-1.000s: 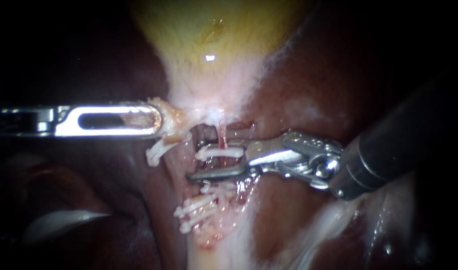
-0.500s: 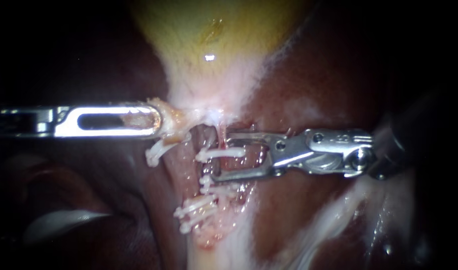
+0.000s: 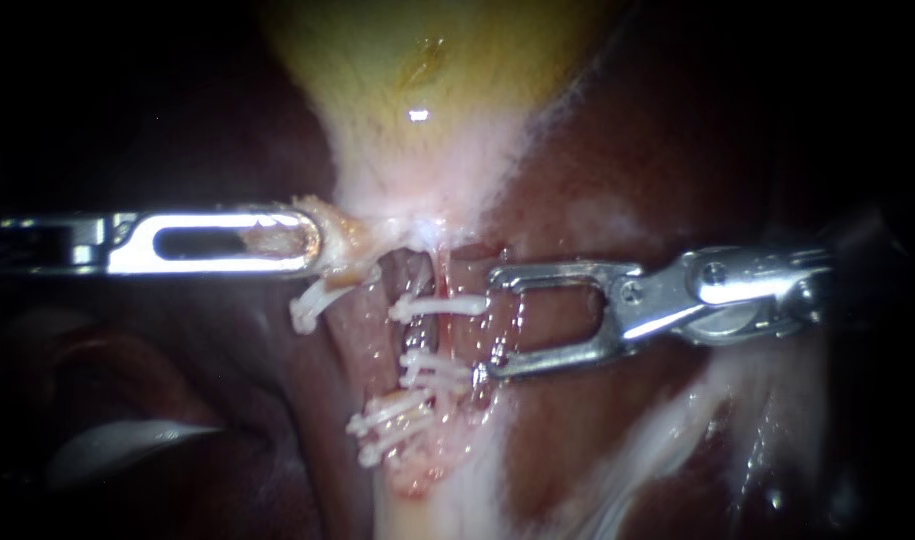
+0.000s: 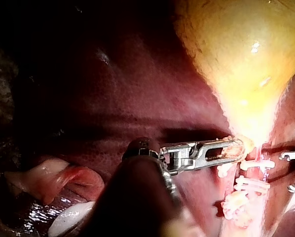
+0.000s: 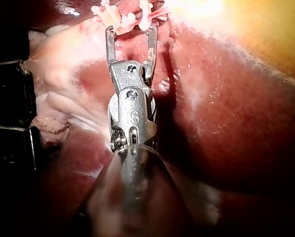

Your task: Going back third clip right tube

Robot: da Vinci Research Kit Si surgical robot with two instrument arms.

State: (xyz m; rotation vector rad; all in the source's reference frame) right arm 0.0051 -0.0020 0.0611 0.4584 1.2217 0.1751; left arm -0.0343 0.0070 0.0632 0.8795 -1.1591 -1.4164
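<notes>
Endoscope: dark liver (image 3: 617, 150) surrounds the gallbladder (image 3: 427, 70), whose neck my left tool (image 3: 312, 240) clamps, lying level. My right tool (image 3: 489, 322) gapes wide and empty, just beside the clip (image 3: 439, 305) crossing the right tube (image 3: 443, 270). Left wrist: only its two tips show. Right wrist: clips lie just ahead of its spread jaws.

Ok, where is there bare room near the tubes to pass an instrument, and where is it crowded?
Free: bare liver between gallbladder and right instrument, and liver below its open jaws. Crowded: the clips stacked on the tubes, hemmed between those jaws and the left instrument, shut on the gallbladder.
</notes>
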